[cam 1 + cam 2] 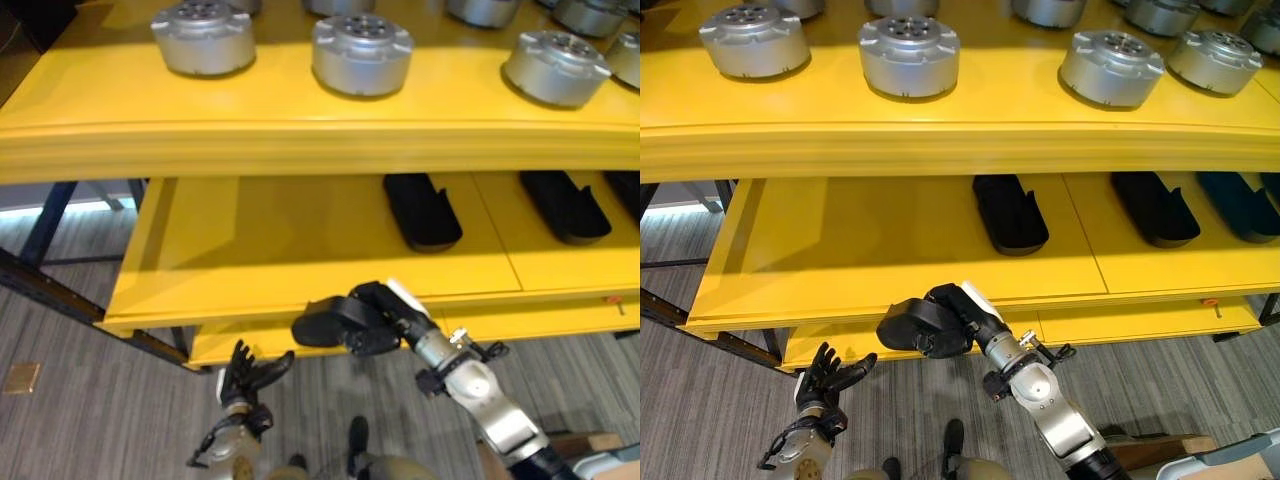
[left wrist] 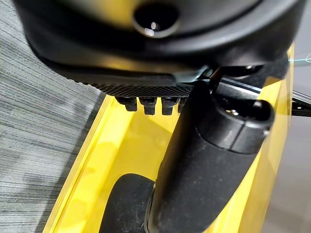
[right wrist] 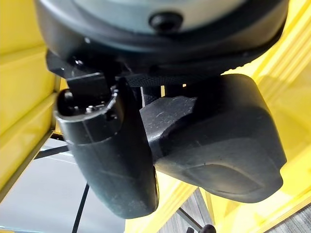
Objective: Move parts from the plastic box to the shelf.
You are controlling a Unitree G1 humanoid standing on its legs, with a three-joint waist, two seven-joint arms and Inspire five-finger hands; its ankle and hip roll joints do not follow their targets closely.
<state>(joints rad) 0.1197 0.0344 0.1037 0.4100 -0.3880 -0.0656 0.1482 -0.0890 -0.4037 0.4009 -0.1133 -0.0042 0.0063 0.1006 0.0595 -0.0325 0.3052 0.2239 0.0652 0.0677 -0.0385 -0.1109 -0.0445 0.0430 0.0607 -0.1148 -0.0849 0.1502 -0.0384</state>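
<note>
Nearest, at the lower left of the head views, the left hand (image 1: 825,385) hangs over the grey floor (image 1: 70,330) with fingers spread and relaxed, holding nothing, below and in front of the yellow shelf (image 1: 300,140). Its wrist view looks past the thumb at a yellow channel with a dark shape low in it, too close to identify.

At lower centre, the right hand (image 1: 385,318) is curled round a black part (image 1: 322,324); its wrist view confirms thumb on one side and fingers on the other, clamped on the part (image 3: 218,141). The part sits at the front lip of the middle shelf board (image 1: 280,240), level with that edge and not resting on it.

Behind the lip, the left half of the middle board lies open. Further back on it lie black parts: one at centre (image 1: 421,209), one to the right (image 1: 564,205), and another at the right frame edge, cut off. The overhanging top board hides their far ends.

Farthest, on the top board, stand round silver parts (image 1: 361,53) in a row, well apart; the rear ones are cropped by the upper frame edge.
</note>
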